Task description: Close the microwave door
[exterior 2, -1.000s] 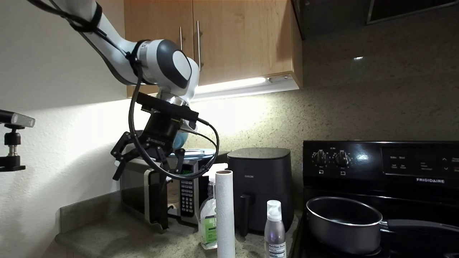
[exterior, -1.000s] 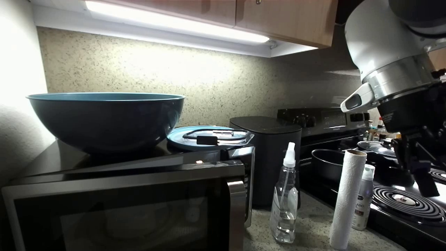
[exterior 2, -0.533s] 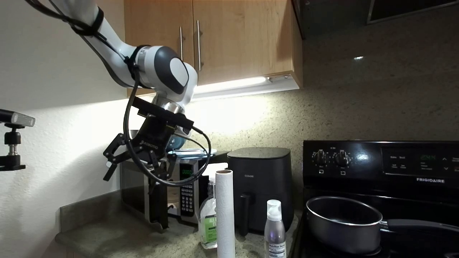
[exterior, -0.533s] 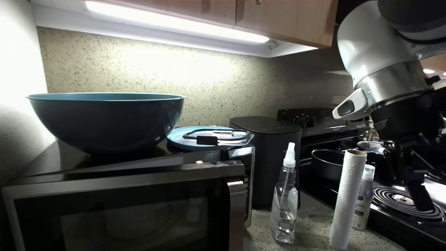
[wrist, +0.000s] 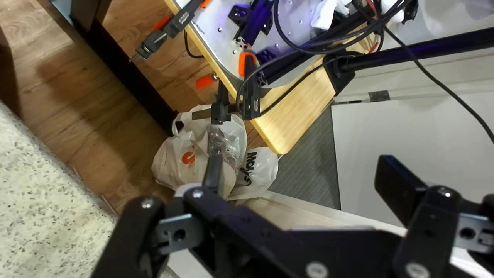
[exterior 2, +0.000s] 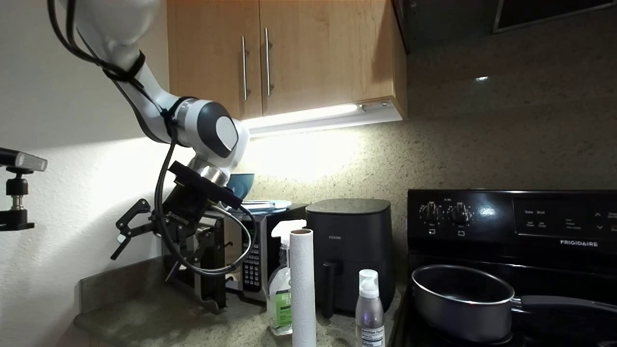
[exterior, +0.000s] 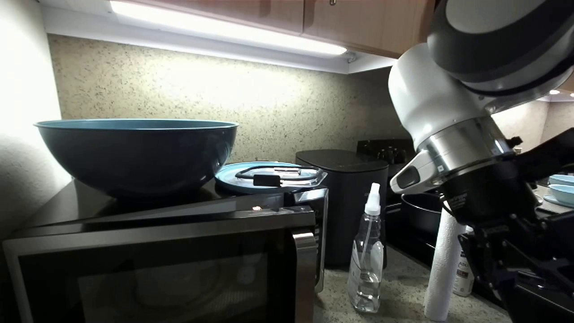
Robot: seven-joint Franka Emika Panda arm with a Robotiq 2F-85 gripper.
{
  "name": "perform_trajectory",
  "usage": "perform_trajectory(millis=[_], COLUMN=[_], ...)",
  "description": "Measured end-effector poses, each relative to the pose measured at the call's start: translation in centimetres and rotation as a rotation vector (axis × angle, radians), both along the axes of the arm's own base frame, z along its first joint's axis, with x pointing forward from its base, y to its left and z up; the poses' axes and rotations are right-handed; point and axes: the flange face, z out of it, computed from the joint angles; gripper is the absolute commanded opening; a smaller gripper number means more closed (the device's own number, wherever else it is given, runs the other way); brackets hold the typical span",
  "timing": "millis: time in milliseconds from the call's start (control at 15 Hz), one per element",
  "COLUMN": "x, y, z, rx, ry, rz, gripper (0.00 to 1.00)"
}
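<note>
The microwave door (exterior: 170, 278) is a dark glass panel with a silver-grey frame. It stands open, its free edge apart from the black microwave body (exterior: 76, 197). In an exterior view the door (exterior 2: 212, 284) juts out from the front, and the keypad (exterior 2: 251, 267) shows behind it. My gripper (exterior 2: 143, 266) is in front of the door, its fingers pointing down and spread, partly covering it. In the wrist view my gripper (wrist: 303, 170) is open with nothing between the fingers; the door does not show there. Whether a finger touches the door I cannot tell.
A large dark bowl (exterior: 134, 157) and blue plates (exterior: 231, 179) sit on the microwave. A spray bottle (exterior: 367, 269), a paper roll (exterior 2: 302, 289), a pump bottle (exterior 2: 370, 308) and an air fryer (exterior 2: 349, 250) stand beside it. A camera stand (exterior 2: 17, 188) is at the left wall.
My arm and gripper have moved down, and leftward in both exterior views. The gripper stays open. The microwave door has not visibly moved.
</note>
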Motion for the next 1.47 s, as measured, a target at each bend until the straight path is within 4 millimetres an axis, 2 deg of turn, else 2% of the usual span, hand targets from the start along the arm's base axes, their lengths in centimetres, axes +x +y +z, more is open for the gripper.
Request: perform_trajectory(millis=[267,400,533,733,867,1467], x=[0.4,1.0,2.3,4.5,5.3,6.4], y=[0.2,0.8,2.8,6.8,8.2,8.5], z=[-0.6,-0.5,0.0,1.2,1.5,1.8], rx=[-0.001,0.025,0.087,0.170,0.193,0.199], ry=[0.013,-0.039,-0.142,-0.310,-0.355,-0.422], rz=[0.006,0.004,-0.019,-0.049,-0.055,-0.068], gripper=[1.00,1.00,1.00,1.00,1.00,1.00])
